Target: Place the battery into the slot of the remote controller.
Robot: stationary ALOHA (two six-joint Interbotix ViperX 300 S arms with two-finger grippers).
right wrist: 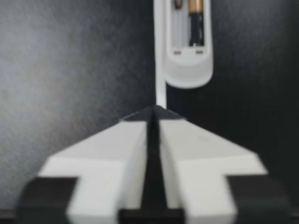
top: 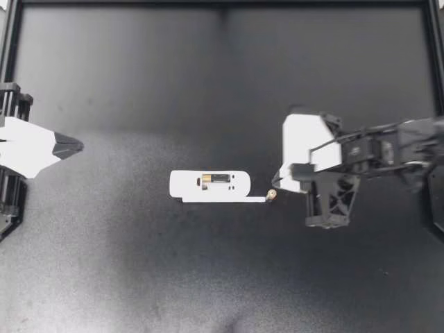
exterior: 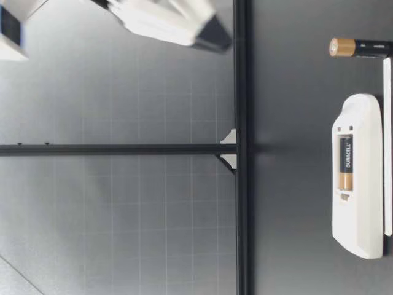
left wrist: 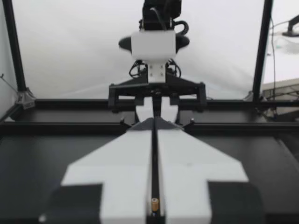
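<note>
The white remote controller (top: 210,184) lies face down mid-table with one battery (top: 216,179) seated in its open slot. A second, loose battery (top: 271,196) stands upright on the table just past the remote's right end. It is beside the tip of my right gripper (top: 277,184), which holds nothing; a narrow dark gap runs between its fingers (right wrist: 135,140). Ahead of that gripper lie the remote (right wrist: 187,65) and a thin white strip (right wrist: 160,88). In the low view the loose battery (exterior: 359,47) stands on its end beside the remote (exterior: 358,203). My left gripper (top: 78,146) stays shut at the far left.
The thin white strip (top: 225,200) lies along the remote's near side. A black frame (top: 222,3) borders the dark table at the back and sides. My right arm (left wrist: 154,44) faces the left wrist camera from across the table.
</note>
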